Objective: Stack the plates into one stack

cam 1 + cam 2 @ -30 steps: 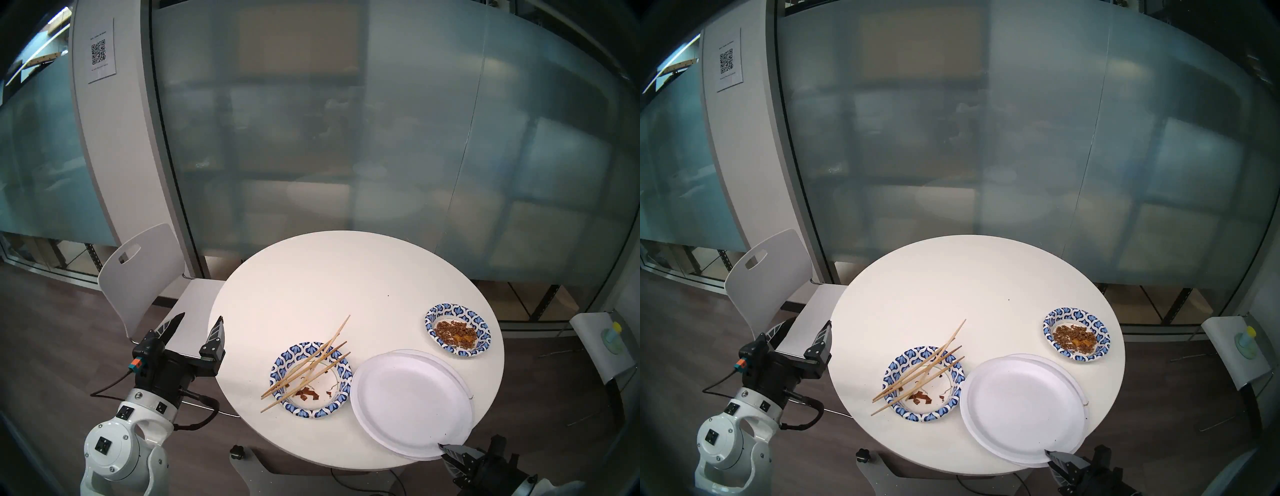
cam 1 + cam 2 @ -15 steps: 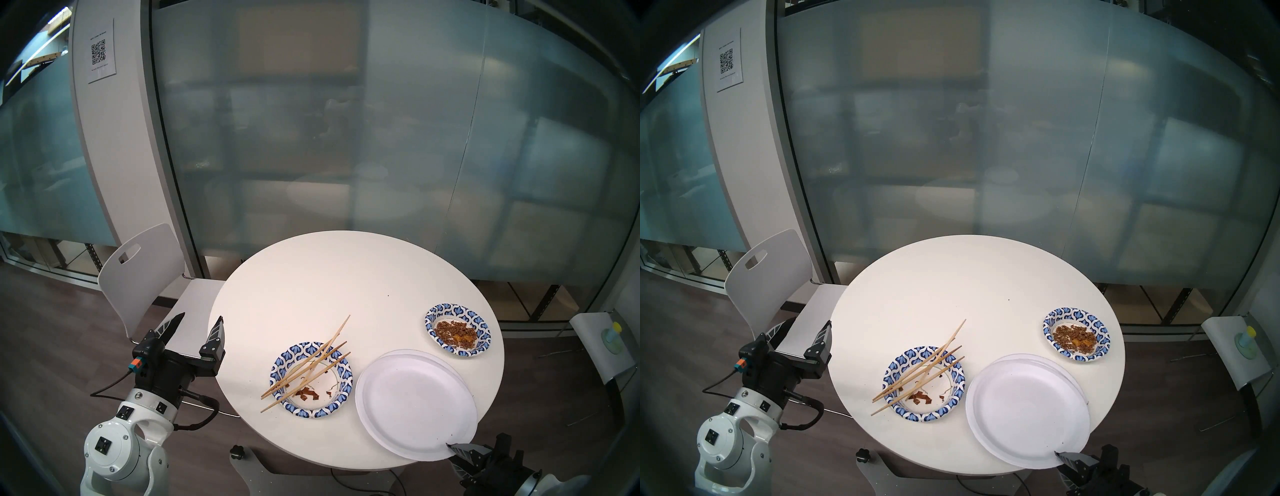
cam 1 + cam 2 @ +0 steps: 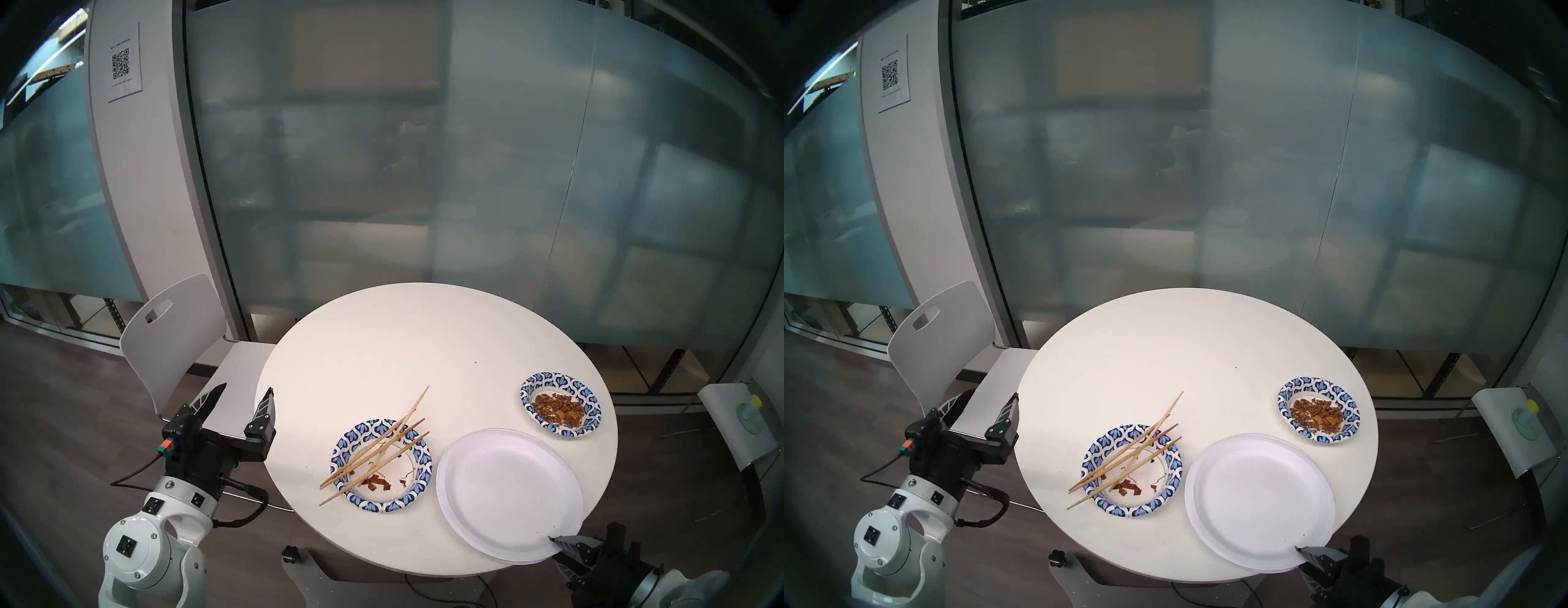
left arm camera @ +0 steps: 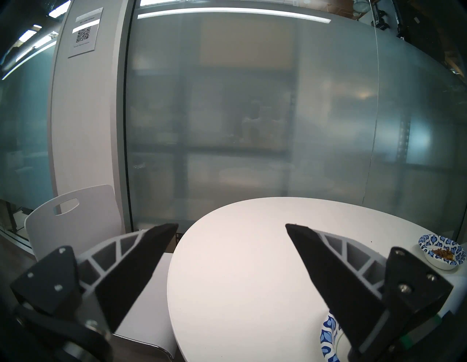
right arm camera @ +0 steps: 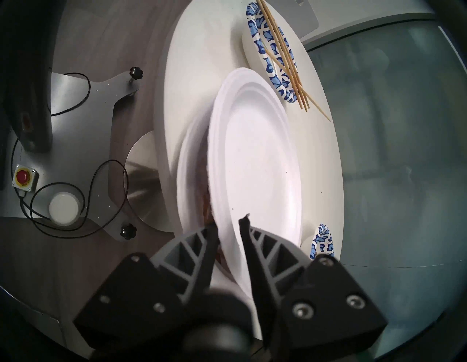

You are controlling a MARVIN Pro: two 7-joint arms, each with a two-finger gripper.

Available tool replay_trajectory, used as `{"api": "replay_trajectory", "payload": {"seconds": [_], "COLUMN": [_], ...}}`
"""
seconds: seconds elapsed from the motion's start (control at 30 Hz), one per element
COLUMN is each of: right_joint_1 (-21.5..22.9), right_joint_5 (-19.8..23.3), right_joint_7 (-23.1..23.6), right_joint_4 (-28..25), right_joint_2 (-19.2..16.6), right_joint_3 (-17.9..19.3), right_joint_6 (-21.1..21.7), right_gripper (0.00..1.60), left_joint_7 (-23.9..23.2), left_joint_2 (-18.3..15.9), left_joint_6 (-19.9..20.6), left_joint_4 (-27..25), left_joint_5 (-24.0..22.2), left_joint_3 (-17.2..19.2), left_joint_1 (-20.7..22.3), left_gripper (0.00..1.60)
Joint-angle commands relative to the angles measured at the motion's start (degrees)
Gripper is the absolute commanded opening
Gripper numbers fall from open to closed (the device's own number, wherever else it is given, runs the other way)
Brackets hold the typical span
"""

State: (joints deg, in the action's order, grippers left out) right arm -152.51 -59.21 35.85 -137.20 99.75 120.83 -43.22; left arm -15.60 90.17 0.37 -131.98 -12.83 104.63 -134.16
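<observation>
At the wrist view's bottom, the right gripper [image 5: 228, 225] is straddling the top white plate [image 5: 255, 161] rim, jaws parted — it should be withdrawing straight, without dragging.

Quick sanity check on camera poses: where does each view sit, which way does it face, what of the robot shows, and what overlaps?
Head stereo left: high, looking down at the round table; left gripper and right gripper show.
Head stereo right: nearly the same picture.
Left wrist: level, facing the frosted glass wall over the table; own open fingers.
Right wrist: turned sideways, its fingers either side of the top white plate rim.
Shared: both wrist views show both blue-patterned plates.
</observation>
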Motion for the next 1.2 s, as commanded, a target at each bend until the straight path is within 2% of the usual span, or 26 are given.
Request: {"api": "replay_trajectory", "payload": {"seconds": [0.0, 0.17, 0.23, 0.5, 0.83, 1.17], "right_joint_1": [0.5, 0.0, -1.1, -1.3, 2.1, 6.0], "right_joint_5": [4.8, 7.1, 8.6, 11.2, 13.3, 15.8], "right_joint_7": [2.4, 4.5, 5.6, 7.8, 11.7, 15.0], "right_joint_4": [-1.3, -2.3, -2.8, -2.8, -2.8, -2.8], "right_joint_2": [-1.0, -1.1, -0.7, -1.3, -4.6, -7.7], "right_joint_3": [-0.5, -0.5, -0.1, 0.6, 2.9, 3.7], "right_joint_6": [0.7, 1.8, 2.3, 3.6, 6.4, 8.4], "right_gripper": [1.31, 1.43, 1.37, 1.42, 1.45, 1.54], "left_joint_7": [-0.1, -0.1, -0.1, -0.1, -0.1, -0.1], "left_joint_2": [-0.1, -0.1, -0.1, -0.1, -0.1, -0.1], "left_joint_6": [-0.1, -0.1, -0.1, -0.1, -0.2, -0.1], "left_joint_4": [-1.2, -1.2, -1.2, -1.2, -1.2, -1.2], "left_joint_5": [0.1, 0.1, 0.1, 0.1, 0.1, 0.1], "left_joint_3": [-0.1, -0.1, -0.1, -0.1, -0.1, -0.1], "left_joint_1": [0.0, 0.0, 0.0, 0.0, 0.0, 0.0], "left_gripper": [1.60, 1.60, 1.60, 1.60, 1.60, 1.60]}}
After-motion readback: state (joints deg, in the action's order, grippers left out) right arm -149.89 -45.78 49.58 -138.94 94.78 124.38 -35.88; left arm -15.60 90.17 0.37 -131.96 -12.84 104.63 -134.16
